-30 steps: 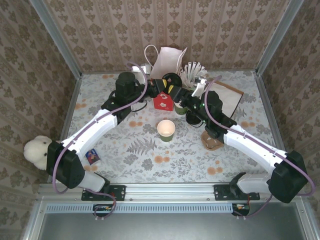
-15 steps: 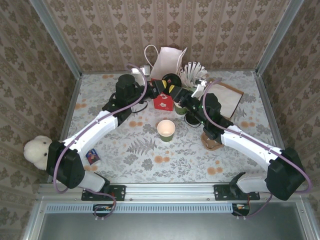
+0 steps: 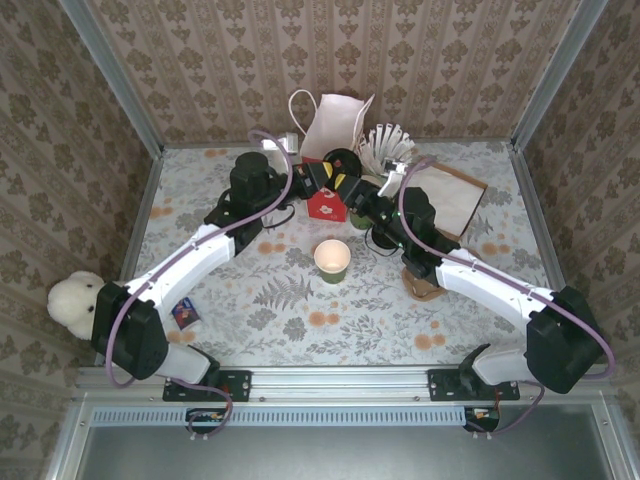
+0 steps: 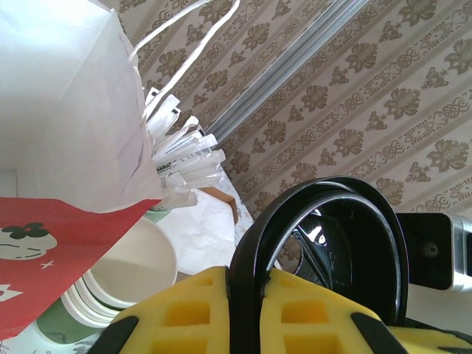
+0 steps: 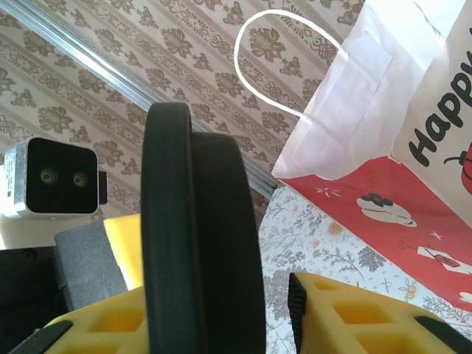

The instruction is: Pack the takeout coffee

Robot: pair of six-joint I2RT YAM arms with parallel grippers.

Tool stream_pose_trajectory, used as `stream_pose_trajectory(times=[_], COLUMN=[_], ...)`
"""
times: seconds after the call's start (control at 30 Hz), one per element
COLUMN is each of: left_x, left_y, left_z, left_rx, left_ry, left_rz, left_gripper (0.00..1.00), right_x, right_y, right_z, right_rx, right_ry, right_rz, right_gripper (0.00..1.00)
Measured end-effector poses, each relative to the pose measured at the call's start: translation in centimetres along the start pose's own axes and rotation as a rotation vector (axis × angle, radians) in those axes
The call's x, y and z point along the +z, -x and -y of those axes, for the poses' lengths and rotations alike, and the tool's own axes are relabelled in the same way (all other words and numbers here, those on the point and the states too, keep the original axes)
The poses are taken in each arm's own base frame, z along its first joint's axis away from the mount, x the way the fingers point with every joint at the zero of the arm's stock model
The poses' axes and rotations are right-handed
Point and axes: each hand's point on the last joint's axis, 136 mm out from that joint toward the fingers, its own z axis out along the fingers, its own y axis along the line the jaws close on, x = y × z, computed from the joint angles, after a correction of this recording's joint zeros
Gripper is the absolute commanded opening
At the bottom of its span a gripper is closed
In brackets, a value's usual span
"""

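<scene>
Item under inspection: the round black plastic lid (image 5: 203, 221) is off its cup and held on edge in the air, at 12 o'clock from table centre, in front of the bag.

The left gripper (image 4: 247, 317) is clamped tight on the lid's rim between its yellow pads. The right gripper (image 5: 228, 324) straddles the same lid from the opposite side. Its jaws are partly apart, and table pattern shows in a gap beside one pad, so no firm hold is established there.

The small green paper cup with cream inside (image 3: 332, 258) stands upright, uncovered and alone at table centre, well apart from both grippers.

Surroundings:
- The tall red-and-white paper bag with cord handles (image 3: 340, 120) stands at 12 o'clock against the back wall. Its interior cannot be seen.
- The stack of lidless green cups (image 4: 125, 273) sits just beside the bag's base.
- The green holder of white-wrapped sticks (image 3: 385, 145) is at 1 o'clock.

Assessment: early stage. The lid appears to be passing between grippers. It is not yet seated on the cup, and the bagging is not yet done.
</scene>
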Motion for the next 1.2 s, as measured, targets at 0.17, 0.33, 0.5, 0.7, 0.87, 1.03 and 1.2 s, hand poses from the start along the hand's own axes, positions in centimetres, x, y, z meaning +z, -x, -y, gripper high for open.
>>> stream_pose_trajectory(times=[0.17,0.33,0.5,0.7,0.87,1.03,1.2], left_x=[-0.4,-0.4,-0.4,-0.5,-1.3,-3.9,-8.3], left_y=[0.1,0.2,0.2,0.3,0.1,0.6,1.8], left_z=[0.3,0.5,0.5,1.1,2.4,5.0,6.8], left_rx=[0.002,0.004,0.005,0.014,0.044,0.142,0.260], left_ry=[-0.007,-0.010,-0.015,-0.039,-0.097,-0.169,-0.187], left_rz=[0.008,0.012,0.011,0.014,0.000,0.036,0.132], left_gripper=[0.00,0.00,0.00,0.13,0.37,0.57,0.73], right_x=[0.0,0.0,-0.1,-0.5,-1.1,-2.0,-3.4], right_y=[0.2,0.6,0.8,1.1,1.6,2.3,3.8], right_z=[-0.3,-0.8,-1.2,-1.5,-2.5,-3.9,-5.7], right_rx=[-0.007,-0.029,-0.056,-0.150,-0.318,-0.610,-0.904], right_ry=[0.011,0.033,0.046,0.049,0.058,0.051,0.049], right_rz=[0.009,0.024,0.031,0.035,0.009,-0.053,-0.067], right_gripper=[0.43,0.33,0.20,0.10,0.05,0.01,0.00])
